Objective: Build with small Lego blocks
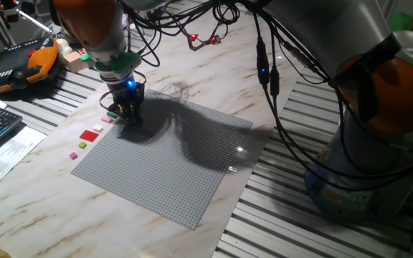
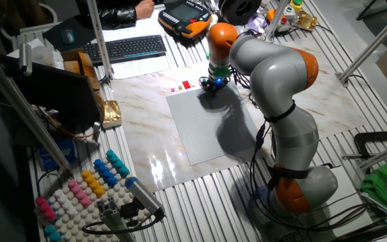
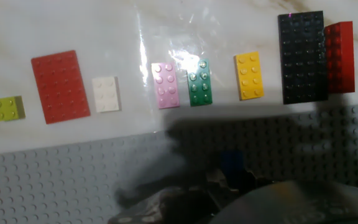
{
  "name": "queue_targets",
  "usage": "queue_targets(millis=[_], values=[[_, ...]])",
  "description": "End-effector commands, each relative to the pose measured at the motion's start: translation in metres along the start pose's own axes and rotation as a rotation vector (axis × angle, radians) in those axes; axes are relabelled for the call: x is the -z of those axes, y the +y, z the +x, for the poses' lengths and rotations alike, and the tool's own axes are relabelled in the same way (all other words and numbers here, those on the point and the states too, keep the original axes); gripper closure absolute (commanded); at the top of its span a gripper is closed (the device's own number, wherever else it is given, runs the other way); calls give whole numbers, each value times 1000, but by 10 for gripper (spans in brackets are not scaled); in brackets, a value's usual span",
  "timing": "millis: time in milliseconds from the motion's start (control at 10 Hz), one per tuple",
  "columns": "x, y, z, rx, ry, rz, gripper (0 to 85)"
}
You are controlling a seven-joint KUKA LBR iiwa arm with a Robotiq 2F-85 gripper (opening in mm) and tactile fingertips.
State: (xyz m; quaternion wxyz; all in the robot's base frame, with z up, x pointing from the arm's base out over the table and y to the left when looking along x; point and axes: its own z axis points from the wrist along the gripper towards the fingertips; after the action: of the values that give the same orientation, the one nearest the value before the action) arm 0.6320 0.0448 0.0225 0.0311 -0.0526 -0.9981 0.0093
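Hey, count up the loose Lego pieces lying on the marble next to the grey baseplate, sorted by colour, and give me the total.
From the hand view:
red plates: 2, the second at the right edge
black plate: 1
yellow brick: 1
green brick: 1
pink brick: 1
white brick: 1
lime square: 1
Total: 8

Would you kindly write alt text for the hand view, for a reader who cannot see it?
A row of small Lego plates lies on marble beside the grey baseplate: lime square, large red plate, white, pink, green, yellow, then a long black plate against another red one. The gripper is a dark blur at the bottom edge.
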Motion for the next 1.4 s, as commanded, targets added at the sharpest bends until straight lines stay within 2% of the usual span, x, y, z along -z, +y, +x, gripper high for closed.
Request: queue_targets(millis=[0, 600, 1300], values=[[-1, 0, 0, 0, 1, 0, 843], [0, 7, 1, -17, -9, -12, 843], [-4, 1, -2, 1, -11, -18, 843]])
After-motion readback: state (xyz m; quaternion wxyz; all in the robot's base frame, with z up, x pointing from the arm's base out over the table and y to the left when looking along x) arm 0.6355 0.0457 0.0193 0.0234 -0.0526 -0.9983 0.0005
